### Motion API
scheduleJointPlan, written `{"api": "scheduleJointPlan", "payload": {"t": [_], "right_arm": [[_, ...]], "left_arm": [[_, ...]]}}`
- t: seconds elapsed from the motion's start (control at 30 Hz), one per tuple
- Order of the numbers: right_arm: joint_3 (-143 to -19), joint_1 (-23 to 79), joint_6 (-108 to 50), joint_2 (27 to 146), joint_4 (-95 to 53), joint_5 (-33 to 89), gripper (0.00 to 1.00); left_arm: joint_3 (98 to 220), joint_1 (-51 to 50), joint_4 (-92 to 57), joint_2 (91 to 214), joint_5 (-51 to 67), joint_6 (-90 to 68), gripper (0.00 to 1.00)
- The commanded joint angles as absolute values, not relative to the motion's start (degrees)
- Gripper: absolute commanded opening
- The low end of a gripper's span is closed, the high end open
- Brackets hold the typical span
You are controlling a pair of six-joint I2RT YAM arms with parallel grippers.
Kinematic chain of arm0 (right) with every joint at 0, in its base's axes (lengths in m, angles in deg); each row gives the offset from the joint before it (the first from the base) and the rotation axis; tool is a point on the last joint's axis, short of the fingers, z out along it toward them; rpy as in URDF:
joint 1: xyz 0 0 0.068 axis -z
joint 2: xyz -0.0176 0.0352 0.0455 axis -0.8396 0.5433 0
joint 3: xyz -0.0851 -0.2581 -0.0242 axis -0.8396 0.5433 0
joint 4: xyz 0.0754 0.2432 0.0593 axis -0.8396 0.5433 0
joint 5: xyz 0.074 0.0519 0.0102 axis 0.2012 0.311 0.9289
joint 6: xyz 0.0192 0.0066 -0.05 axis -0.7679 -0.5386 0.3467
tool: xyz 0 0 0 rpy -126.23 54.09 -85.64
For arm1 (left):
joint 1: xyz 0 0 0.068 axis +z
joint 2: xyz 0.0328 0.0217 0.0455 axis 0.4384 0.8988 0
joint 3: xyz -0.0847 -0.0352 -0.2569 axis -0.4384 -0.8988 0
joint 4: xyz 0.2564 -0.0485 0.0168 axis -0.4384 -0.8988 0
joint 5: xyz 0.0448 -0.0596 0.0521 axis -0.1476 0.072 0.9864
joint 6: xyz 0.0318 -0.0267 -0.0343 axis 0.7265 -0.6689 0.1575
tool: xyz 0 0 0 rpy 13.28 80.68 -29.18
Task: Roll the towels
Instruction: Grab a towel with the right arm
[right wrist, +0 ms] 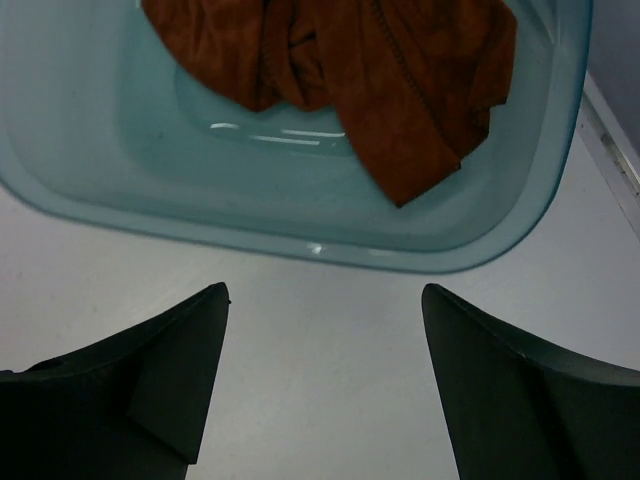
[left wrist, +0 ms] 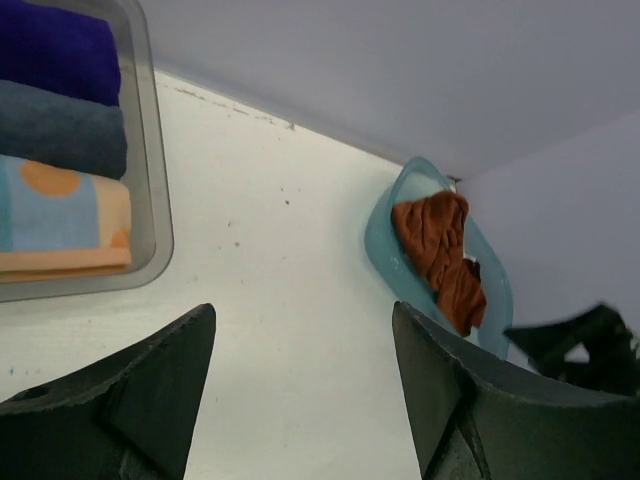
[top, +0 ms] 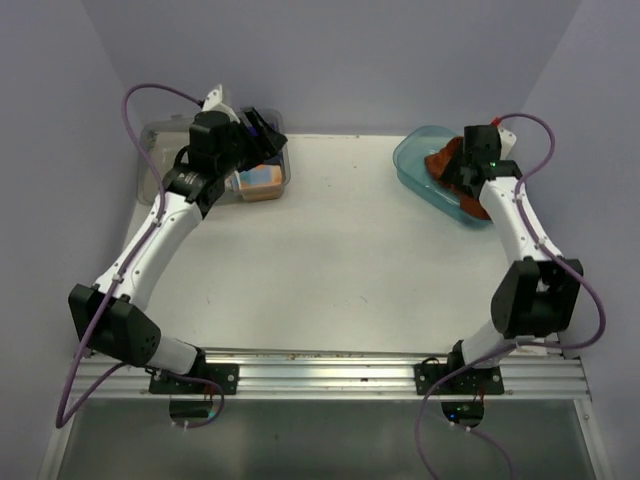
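Across the views: roughly half done at a guess, with rust towel point(right wrist: 400, 100) crumpled and unrolled in tub point(right wrist: 420, 262), patterned towel point(left wrist: 60, 215) lying neat in bin point(left wrist: 155, 200), right end effector point(right wrist: 325, 290) and left end effector point(left wrist: 303, 307) both spread apart, gripping nothing.

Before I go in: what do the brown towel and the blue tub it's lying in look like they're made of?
Brown towel: soft terry-like cloth with a matte finish, judging by its fuzzy surface and limp, crumpled folds. Blue tub: probably translucent plastic, smooth and glossy, going by the bright glints on its floor and its tinted, see-through walls.
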State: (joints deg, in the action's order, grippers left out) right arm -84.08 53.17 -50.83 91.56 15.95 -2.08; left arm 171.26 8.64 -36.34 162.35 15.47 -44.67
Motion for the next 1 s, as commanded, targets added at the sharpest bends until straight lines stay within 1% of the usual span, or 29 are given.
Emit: {"api": "scheduleJointPlan", "payload": {"t": [0.0, 0.07, 0.1, 0.2, 0.27, 0.33, 0.53, 0.63, 0.73, 0.77, 0.87, 0.9, 0.97], "right_arm": [[-93.2, 60.2, -49.3, 101.3, 14.9, 0.5, 0.81], [-96.5, 63.4, -48.2, 105.7, 13.1, 1.9, 0.77], [-101.4, 64.7, -47.2, 111.4, 14.8, 2.6, 0.76], [-111.1, 66.6, -47.4, 121.4, 18.8, 5.8, 0.74], [-114.5, 67.9, -48.2, 125.0, 18.5, 9.3, 0.72], [-115.5, 68.0, -48.4, 128.1, 16.6, 12.3, 0.72], [-119.2, 68.1, -50.7, 134.2, 15.4, 13.1, 0.72], [-121.5, 68.1, -51.7, 138.1, 16.4, 11.9, 0.58], [-122.3, 68.0, -52.3, 138.4, 16.8, 12.1, 0.23], [-122.2, 68.0, -52.4, 137.7, 17.0, 11.9, 0.0], [-117.2, 67.9, -53.1, 129.4, 13.2, 11.5, 0.0], [-113.1, 67.9, -53.4, 123.9, 11.4, 11.7, 0.0], [-110.6, 67.9, -53.4, 118.5, 8.6, 12.4, 0.0]], "left_arm": [[167.3, 5.5, -42.0, 157.8, 15.0, -34.5, 0.75], [166.7, 5.3, -46.3, 155.6, 15.4, -33.0, 0.75], [166.7, 5.2, -47.8, 155.0, 16.1, -31.6, 0.75], [165.0, 5.2, -51.0, 151.2, 15.8, -29.4, 0.76], [162.6, 5.2, -51.9, 148.2, 13.8, -29.2, 0.76], [160.6, 5.2, -52.6, 145.9, 11.9, -29.2, 0.76], [157.2, 4.9, -55.6, 142.5, 9.6, -28.7, 0.76], [156.0, 4.9, -56.1, 141.8, 9.5, -28.7, 0.76], [154.8, 4.9, -56.4, 141.0, 9.5, -29.1, 0.76], [154.8, 4.9, -56.3, 140.9, 9.5, -29.2, 0.76], [154.8, 4.9, -56.1, 140.6, 9.6, -29.5, 0.76], [154.8, 4.9, -56.0, 140.6, 9.4, -29.5, 0.76], [154.8, 4.9, -55.3, 141.3, 8.7, -29.5, 0.76]]}}
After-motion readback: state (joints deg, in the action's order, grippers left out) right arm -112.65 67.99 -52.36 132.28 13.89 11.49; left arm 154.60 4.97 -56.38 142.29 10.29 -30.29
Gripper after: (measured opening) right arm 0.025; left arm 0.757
